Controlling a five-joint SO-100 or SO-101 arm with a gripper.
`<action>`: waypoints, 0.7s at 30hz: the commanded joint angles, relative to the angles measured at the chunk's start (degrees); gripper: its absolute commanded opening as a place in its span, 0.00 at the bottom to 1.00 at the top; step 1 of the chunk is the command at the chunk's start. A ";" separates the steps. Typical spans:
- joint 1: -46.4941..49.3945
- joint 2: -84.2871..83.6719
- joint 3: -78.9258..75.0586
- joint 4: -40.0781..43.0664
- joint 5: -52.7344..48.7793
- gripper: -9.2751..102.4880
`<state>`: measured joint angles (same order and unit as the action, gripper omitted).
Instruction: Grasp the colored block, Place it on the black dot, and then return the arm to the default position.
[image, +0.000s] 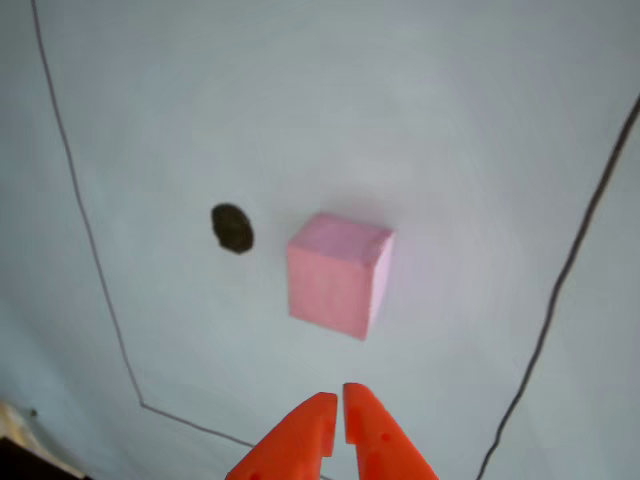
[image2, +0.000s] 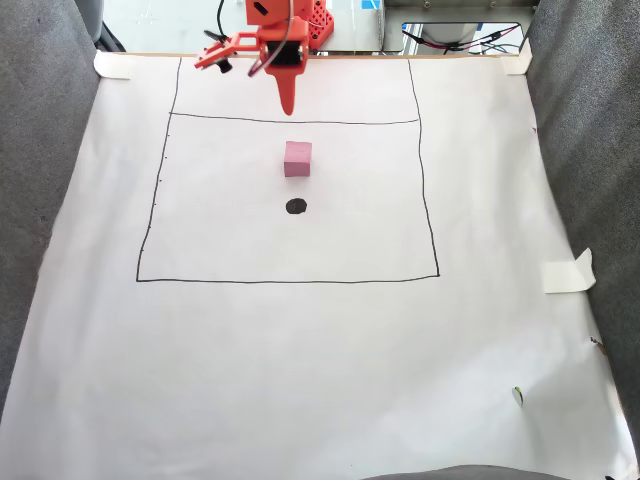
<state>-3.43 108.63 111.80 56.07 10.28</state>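
The orange gripper (image: 335, 410) hangs above the sheet with its two pointed jaws nearly together, only a thin slit between the tips, and it holds nothing; in the fixed view the gripper (image2: 288, 105) sits near the far edge of the drawn rectangle, short of the pink foam cube (image2: 298, 159). The cube rests on the white paper sheet (image2: 300, 350), inside the black pen outline (image2: 290, 281), just beside the black dot (image2: 296, 206) but not on it, a strip of bare paper between them. The step in hand looks like the grasp, so the jaws would need to spread wider than a cube face before descending, and to close on two flat opposite sides rather than across a corner, since the pink foam cube (image: 338, 275) sits turned slightly in the other view. The foam looks soft and matte, its edges a little rough, so a gentle squeeze should do. The black dot (image: 232, 228) is an uneven painted blot, smaller than a cube face, so the cube will likely hide it when centred.
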 joint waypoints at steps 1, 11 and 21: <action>-1.05 -3.43 -8.26 1.93 1.76 0.08; -2.02 -18.28 -15.82 -1.93 3.25 0.08; -2.55 -21.18 -15.91 -2.90 4.13 0.08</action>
<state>-5.54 86.57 98.61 52.65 14.15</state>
